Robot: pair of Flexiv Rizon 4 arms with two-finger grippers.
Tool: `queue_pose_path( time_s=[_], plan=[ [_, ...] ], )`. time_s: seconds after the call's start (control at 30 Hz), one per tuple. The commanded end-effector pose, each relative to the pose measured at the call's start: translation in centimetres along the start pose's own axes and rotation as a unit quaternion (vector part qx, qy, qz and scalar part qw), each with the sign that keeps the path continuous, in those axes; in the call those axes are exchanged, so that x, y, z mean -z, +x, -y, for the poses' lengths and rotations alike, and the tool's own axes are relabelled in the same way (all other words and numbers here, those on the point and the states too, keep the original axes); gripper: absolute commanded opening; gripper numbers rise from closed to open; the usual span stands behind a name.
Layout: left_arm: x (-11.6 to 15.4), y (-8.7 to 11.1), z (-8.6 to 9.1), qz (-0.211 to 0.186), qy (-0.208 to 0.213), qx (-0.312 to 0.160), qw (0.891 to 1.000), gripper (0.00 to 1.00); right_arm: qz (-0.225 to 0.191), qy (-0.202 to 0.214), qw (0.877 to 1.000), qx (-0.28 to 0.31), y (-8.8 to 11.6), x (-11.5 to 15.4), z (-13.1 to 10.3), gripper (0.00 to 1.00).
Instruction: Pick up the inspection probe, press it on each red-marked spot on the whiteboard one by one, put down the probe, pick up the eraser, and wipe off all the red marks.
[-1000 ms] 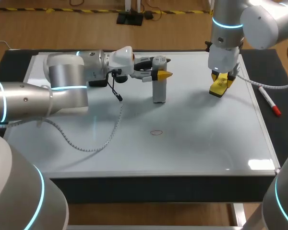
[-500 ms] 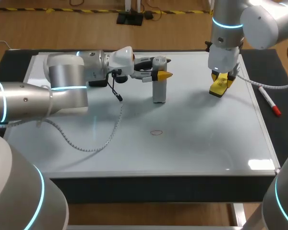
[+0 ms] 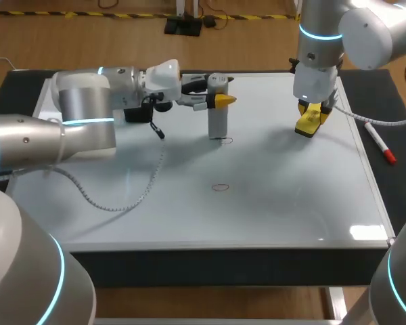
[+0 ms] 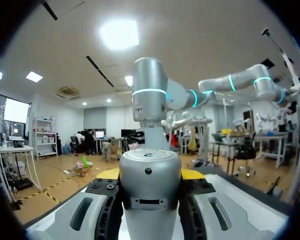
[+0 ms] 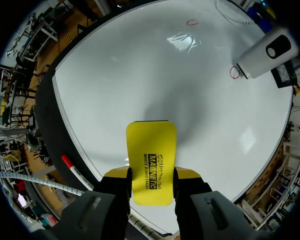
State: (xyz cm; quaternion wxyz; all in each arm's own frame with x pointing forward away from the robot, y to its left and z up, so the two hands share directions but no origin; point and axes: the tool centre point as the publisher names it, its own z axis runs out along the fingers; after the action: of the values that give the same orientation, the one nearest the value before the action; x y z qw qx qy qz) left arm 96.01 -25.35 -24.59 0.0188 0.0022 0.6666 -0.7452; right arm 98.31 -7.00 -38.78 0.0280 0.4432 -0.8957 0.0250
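Whiteboard (image 3: 291, 203) fills the desk (image 3: 392, 196). My left tool (image 3: 220, 99) clamps the upright probe (image 3: 218, 118) near the far edge, base just beside one red mark (image 3: 225, 140); a second red mark (image 3: 220, 187) lies mid-board. My right tool (image 3: 311, 116) pinches the eraser (image 5: 151, 150). Lifting step, I judge: next, carry the probe left, away from its mark.
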Motion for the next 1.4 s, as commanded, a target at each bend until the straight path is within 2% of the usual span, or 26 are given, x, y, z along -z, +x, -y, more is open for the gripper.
queue_pose_path(
  time_s=[0.03, 0.5, 0.67, 1.1, 1.4],
  plan=[
    [2.4, 1.1, 1.8, 0.018, -0.006, -0.004, 1.000, 0.00, -0.002, 0.001, 1.000, 0.001, 0.0, 0.1, 0.1, 0.00],
    [10.2, 1.8, 4.0, 0.076, -0.005, -0.020, 0.997, 0.00, -0.002, 0.001, 1.000, 0.001, 0.0, 0.1, 0.1, 0.00],
    [13.4, 2.7, 4.8, 0.103, -0.005, -0.030, 0.994, 0.00, -0.002, 0.001, 1.000, 0.001, 0.0, 0.1, 0.1, 0.00],
    [22.6, 5.9, 5.1, 0.179, -0.009, -0.033, 0.983, 0.00, -0.002, 0.001, 1.000, 0.001, 0.0, 0.1, 0.1, 0.00],
    [25.8, 6.7, 5.5, 0.203, -0.006, -0.037, 0.979, 0.00, -0.002, 0.001, 1.000, 0.001, 0.0, 0.1, 0.1, 0.00]
  ],
)
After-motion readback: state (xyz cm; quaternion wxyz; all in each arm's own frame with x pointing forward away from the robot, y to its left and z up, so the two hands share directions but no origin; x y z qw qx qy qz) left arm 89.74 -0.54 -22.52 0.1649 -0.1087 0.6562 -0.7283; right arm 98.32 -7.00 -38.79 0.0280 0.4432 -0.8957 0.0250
